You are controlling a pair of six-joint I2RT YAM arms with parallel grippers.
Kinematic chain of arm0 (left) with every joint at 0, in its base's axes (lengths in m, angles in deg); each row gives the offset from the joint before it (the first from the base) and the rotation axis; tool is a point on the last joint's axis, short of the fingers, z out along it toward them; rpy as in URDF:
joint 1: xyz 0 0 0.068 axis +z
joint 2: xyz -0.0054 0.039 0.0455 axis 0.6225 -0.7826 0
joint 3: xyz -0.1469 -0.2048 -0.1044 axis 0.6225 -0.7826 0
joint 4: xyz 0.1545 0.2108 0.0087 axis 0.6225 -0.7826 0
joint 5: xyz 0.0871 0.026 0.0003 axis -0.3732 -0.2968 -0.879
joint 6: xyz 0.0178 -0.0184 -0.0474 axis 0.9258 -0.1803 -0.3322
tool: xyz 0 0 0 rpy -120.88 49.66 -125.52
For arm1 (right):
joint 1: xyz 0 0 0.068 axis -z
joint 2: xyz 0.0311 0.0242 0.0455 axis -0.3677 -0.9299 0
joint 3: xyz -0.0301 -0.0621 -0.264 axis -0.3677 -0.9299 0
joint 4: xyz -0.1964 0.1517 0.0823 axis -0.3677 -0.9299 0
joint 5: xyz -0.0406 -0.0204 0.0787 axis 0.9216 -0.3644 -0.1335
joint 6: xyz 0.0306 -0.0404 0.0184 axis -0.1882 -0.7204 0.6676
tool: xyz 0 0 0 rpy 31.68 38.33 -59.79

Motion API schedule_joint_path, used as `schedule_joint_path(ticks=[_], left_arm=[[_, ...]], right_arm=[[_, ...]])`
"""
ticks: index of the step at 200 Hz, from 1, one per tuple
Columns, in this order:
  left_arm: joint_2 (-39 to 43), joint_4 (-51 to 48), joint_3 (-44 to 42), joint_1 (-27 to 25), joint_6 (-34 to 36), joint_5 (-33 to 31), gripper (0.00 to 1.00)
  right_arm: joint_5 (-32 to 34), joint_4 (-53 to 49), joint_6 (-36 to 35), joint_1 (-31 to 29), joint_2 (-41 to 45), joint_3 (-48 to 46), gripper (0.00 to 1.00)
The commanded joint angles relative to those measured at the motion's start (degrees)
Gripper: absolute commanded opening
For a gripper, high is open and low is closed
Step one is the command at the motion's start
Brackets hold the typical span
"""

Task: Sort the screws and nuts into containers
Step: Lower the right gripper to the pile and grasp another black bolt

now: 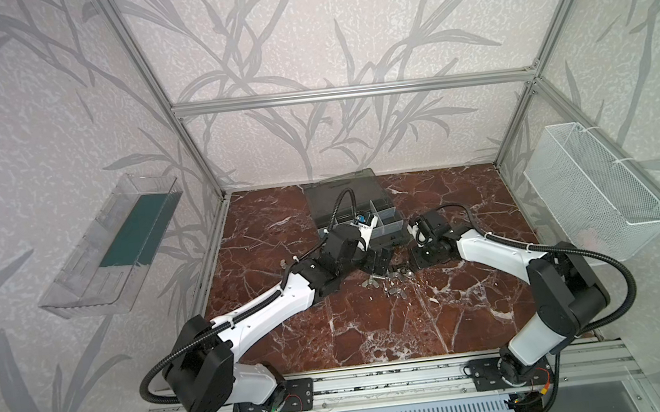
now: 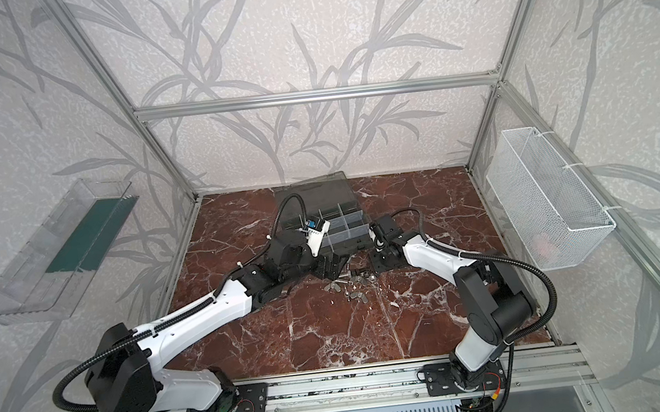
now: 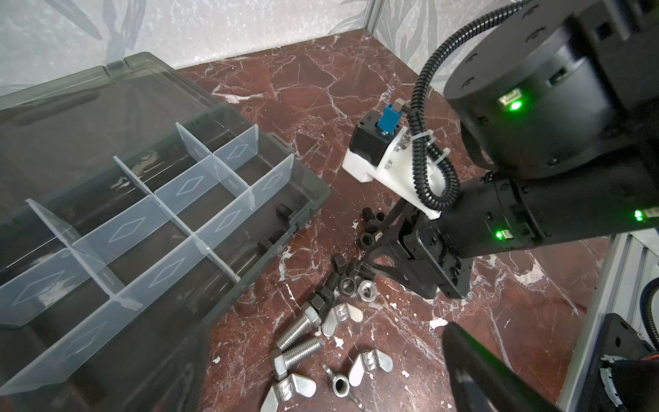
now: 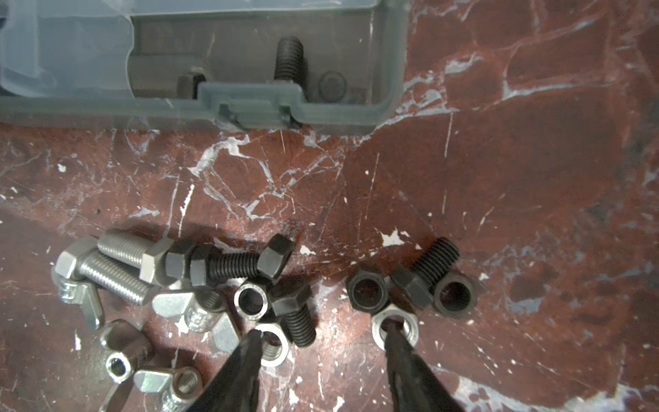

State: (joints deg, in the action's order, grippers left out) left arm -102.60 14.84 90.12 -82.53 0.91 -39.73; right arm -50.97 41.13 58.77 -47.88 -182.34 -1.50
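Over the red marble table (image 1: 374, 327), the left arm (image 1: 264, 310) reaches low from 7 o'clock and the right arm (image 1: 487, 247) from 4 o'clock. Both meet at 6 o'clock of the open organizer case (image 1: 392, 239), where the pile of screws and nuts (image 1: 395, 281) lies. The left gripper (image 1: 381, 266) is spread wide and holds nothing; the right gripper (image 4: 322, 330) is partway apart and holds nothing, with one tip in a silver hex nut (image 4: 412, 331).

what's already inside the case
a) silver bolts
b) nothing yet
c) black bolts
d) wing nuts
c: two black bolts lie in the corner compartment of the case, while the wing nuts and silver bolts are out on the table.
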Motion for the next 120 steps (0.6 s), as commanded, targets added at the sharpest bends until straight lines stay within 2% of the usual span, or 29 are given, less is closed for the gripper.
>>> schedule_joint_path(ticks=[1,91,120], left_arm=[[-0.18,0.01,1.75,0.17,-0.62,0.15,0.99],[0.16,-0.59,1.91,0.17,-0.02,-1.01,0.99],[0.19,-0.6,1.97,0.17,-0.09,-1.13,0.99]], right_arm=[[-1.42,1.5,0.67,-0.41,-1.73,-0.12,0.54],[-3.28,2.96,0.86,-1.73,-8.56,2.29,0.47],[-3.04,3.11,0.94,-1.75,-9.51,2.51,0.41]])
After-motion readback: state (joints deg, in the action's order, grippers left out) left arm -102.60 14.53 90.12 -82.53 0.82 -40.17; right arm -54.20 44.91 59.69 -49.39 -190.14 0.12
